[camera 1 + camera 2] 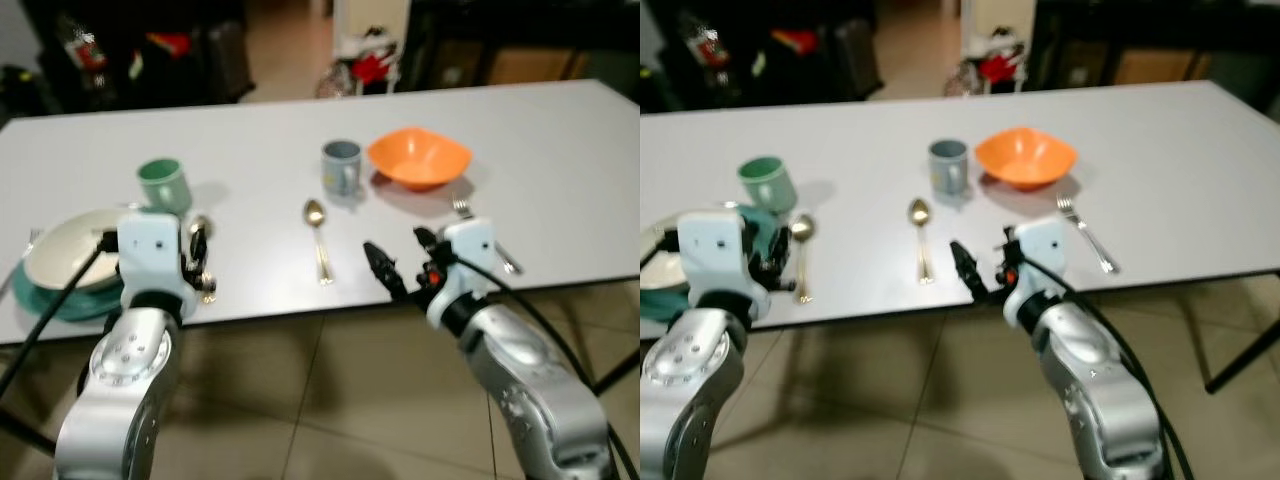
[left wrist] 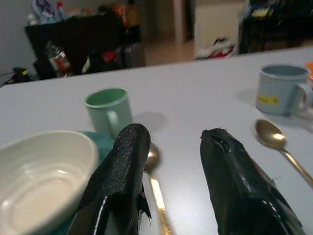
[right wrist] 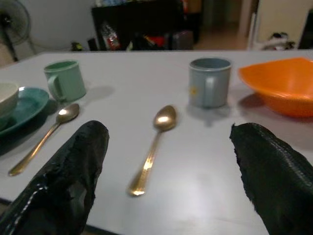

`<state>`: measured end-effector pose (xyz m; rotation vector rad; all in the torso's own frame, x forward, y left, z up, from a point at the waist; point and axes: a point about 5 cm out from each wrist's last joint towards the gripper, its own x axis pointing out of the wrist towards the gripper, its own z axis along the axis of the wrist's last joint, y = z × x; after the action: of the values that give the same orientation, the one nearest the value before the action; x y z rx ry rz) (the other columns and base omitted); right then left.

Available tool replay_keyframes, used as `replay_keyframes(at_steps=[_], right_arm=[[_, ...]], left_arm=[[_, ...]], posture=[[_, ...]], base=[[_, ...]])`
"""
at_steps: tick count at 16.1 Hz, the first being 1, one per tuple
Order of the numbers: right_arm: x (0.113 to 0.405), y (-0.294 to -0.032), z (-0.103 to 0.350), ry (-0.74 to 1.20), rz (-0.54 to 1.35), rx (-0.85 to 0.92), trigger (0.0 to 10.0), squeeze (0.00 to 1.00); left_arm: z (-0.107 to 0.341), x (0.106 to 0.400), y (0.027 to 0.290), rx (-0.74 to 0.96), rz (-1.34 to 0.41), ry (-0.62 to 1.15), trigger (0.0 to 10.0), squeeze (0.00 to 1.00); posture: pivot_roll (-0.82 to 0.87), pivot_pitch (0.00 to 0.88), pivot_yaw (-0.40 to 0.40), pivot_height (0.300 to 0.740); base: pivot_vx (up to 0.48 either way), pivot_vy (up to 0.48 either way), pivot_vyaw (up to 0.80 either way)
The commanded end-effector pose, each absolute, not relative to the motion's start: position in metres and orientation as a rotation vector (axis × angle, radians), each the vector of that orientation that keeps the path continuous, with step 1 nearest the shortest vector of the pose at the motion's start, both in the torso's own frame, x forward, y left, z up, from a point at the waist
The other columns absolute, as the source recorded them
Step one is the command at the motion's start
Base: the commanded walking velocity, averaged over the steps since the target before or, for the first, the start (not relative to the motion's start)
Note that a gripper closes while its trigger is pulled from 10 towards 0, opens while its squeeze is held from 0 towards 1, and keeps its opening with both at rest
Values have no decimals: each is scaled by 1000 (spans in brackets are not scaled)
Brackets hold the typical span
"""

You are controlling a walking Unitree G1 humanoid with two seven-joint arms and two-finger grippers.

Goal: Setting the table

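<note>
On the white table stand a green mug, a grey-blue mug and an orange bowl. A cream bowl rests on a teal plate at the left. One gold spoon lies in the middle; a second gold spoon lies by the plate, under my left gripper, which is open and empty. A fork lies right of the orange bowl. My right gripper is open at the table's front edge, between the middle spoon and the fork.
Dark furniture and red and white clutter stand on the floor beyond the table's far edge. Tiled floor lies below the front edge. A table leg shows at the lower right.
</note>
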<state>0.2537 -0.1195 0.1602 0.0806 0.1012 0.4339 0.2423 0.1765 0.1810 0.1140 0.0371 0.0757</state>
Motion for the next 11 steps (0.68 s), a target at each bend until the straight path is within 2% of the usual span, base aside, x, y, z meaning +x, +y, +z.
replay_keyframes(at_steps=[1,11], right_arm=[[256,-112,165,78,473,90,10000,0],[260,-106,164,86,501,112,10000,0]], left_arm=[[176,239,186,133,117,72,10000,0],[181,241,191,154,140,71,10000,0]], posture=[[-32,0,32,740],[-34,0,23,740]], base=[[0,375,800],[0,340,800]])
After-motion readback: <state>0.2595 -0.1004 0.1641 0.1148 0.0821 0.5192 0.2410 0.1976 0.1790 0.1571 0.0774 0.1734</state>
